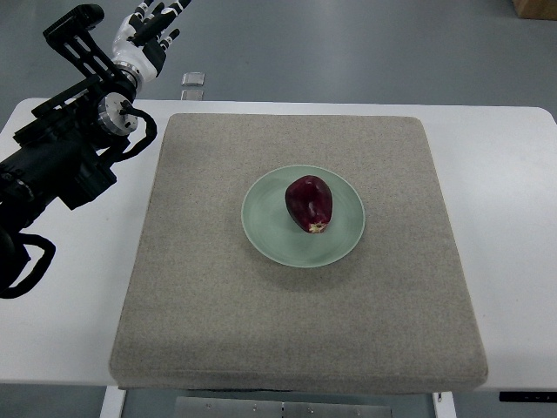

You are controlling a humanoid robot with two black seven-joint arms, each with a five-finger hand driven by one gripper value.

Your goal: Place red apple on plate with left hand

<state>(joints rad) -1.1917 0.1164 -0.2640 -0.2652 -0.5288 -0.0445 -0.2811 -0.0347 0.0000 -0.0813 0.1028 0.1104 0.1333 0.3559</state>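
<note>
Arm parts, black and chunky, fill the left edge of the picture, with a looped black cable [26, 270] hanging low on that side. This is the left arm, and it reaches up toward the upper left corner. At its end is the left hand [150, 35], white and black, held up past the far edge of the white tabletop [505, 174]. Its fingers [155, 19] are spread a little and loose, and they hold nothing. Just to the right of the hand, on the grey floor near the tabletop's far edge, sits a small clear square thing [193, 78]; what it is cannot be told. A big grey mat [218, 305] covers most of the tabletop. In the middle of the mat lies a round pale green plate [270, 235]. The red apple [309, 203] rests on the plate, lying on its side, with its little star-shaped bottom end pointing toward the lower edge of the picture. The apple is dark red and shiny. The hand is well apart from the apple and the plate. In the upper right corner a bit of a brown box [534, 7] shows on the floor.
</note>
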